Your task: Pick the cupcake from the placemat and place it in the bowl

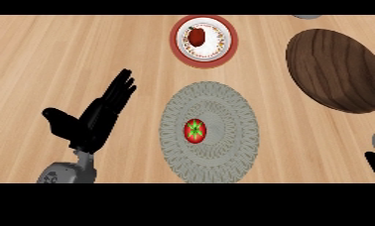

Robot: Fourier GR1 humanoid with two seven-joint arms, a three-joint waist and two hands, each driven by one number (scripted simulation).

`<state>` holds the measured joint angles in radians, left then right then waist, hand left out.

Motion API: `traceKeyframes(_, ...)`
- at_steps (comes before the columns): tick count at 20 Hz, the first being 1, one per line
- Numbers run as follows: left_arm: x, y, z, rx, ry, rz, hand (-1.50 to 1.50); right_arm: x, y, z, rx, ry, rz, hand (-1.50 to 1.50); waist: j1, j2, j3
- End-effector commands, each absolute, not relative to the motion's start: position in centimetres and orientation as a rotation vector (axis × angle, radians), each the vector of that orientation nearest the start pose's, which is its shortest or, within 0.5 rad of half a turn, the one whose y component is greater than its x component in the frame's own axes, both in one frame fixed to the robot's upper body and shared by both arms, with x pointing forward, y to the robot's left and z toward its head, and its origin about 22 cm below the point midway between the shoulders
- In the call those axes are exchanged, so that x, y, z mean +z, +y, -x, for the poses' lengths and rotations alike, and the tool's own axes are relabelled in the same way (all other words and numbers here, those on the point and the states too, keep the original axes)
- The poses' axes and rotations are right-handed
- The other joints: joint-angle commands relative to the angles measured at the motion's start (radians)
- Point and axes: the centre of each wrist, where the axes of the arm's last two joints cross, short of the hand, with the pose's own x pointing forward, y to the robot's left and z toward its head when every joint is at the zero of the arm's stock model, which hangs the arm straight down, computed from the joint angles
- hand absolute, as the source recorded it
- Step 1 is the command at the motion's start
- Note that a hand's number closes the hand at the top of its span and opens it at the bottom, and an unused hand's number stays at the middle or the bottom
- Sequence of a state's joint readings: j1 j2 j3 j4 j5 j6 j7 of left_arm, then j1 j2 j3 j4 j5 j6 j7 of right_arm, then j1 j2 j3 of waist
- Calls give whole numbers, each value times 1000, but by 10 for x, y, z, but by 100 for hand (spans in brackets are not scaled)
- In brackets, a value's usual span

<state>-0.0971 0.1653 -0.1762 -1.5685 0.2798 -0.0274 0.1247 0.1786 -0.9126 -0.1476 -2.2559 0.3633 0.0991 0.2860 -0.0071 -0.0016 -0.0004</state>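
Cupcake (195, 130) on placemat (242, 121); left hand (99, 116) spread, empty; right hand (370, 159) barely visible, perhaps.

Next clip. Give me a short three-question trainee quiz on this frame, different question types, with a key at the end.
1. True or false: the cupcake sits on the grey placemat.
2. Multiple choice: what already lies in the red-rimmed bowl? A) a dark red item B) a spoon C) nothing
3. Fill in: the left robot hand is ____, with straight fingers, beside the placemat.

Key
1. True; the cupcake is at the placemat's middle, untouched.
2. A; the dark red item lies in the bowl's white inside.
3. Open. Of the right robot hand only a sliver shows at the view's right edge. A dark wooden board lies beyond it.
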Motion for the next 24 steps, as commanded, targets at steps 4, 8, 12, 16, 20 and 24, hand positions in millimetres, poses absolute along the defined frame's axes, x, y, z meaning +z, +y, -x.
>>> traceKeyframes(4, 29, 190, -265, -150, -1494, 266, 0, 221, -353, -223, 958, -1562, 1086, 150, 16, 4, 1)
traceKeyframes(8, 22, 195, -264, -153, -1487, 280, 0, 234, -362, -255, 877, -1575, 1045, 150, 19, 4, 0)
traceKeyframes(12, 42, 215, -274, -141, -1501, 286, 0, 195, -384, -292, 853, -1571, 1061, 150, 32, 8, 1)
traceKeyframes(16, 24, 206, -271, -158, -1486, 287, 0, 178, -380, -336, 898, -1551, 1119, 150, 39, 10, 1)
traceKeyframes(20, 36, 202, -263, -163, -1489, 293, 0, 162, -381, -361, 952, -1506, 1213, 150, 44, 8, 1)
traceKeyframes(24, 52, 191, -273, -167, -1492, 304, 0, 143, -399, -380, 1006, -1383, 1237, 150, 57, 14, 2)
